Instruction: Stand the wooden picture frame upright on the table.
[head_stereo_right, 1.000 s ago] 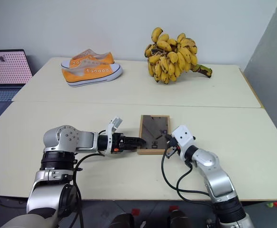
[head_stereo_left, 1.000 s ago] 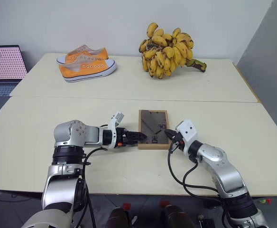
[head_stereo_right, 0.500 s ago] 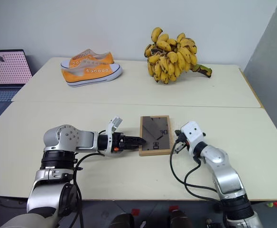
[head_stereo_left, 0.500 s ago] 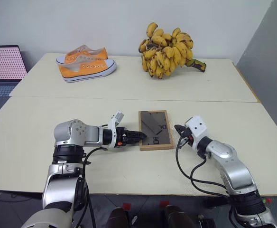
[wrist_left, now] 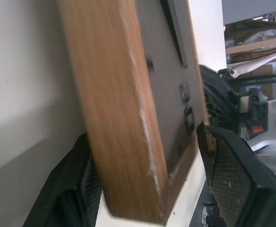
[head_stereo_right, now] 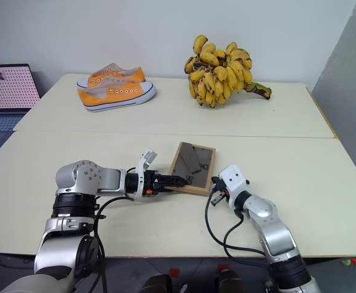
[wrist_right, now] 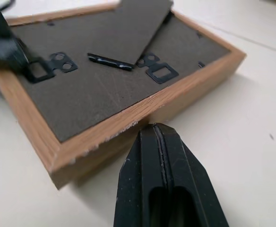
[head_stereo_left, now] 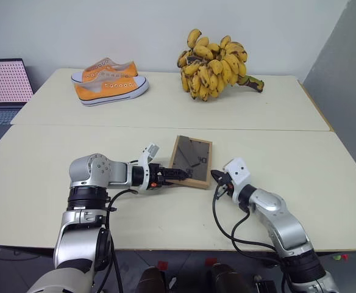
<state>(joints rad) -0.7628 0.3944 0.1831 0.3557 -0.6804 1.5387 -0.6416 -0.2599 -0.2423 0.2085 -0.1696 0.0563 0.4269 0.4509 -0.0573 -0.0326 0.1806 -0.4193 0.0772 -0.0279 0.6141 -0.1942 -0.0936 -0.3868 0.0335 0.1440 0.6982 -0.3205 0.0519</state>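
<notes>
The wooden picture frame (head_stereo_left: pixel 191 162) lies on the table (head_stereo_left: pixel 288 159) with its dark back up and its stand (wrist_right: pixel 138 33) showing. It sits askew. My left gripper (head_stereo_left: pixel 179 176) is open, and the frame's near left corner pokes in between its fingers (wrist_left: pixel 232 179). The wooden edge (wrist_left: pixel 114 104) runs close along one pad. My right gripper (head_stereo_left: pixel 217 179) is shut, and its tip (wrist_right: pixel 154 128) rests against the wooden edge at the frame's near right corner.
A pair of orange shoes (head_stereo_left: pixel 110 81) and a bunch of bananas (head_stereo_left: pixel 211 64) stand at the back of the table, beyond the seam (head_stereo_left: pixel 105 126). A laptop (head_stereo_left: pixel 4 85) sits off the table's left edge. A black cable (head_stereo_left: pixel 227 226) loops below my right wrist.
My right gripper drew away to the right, then came back against the frame's near right corner. The frame has turned, its near end swinging left. My left gripper kept still.
</notes>
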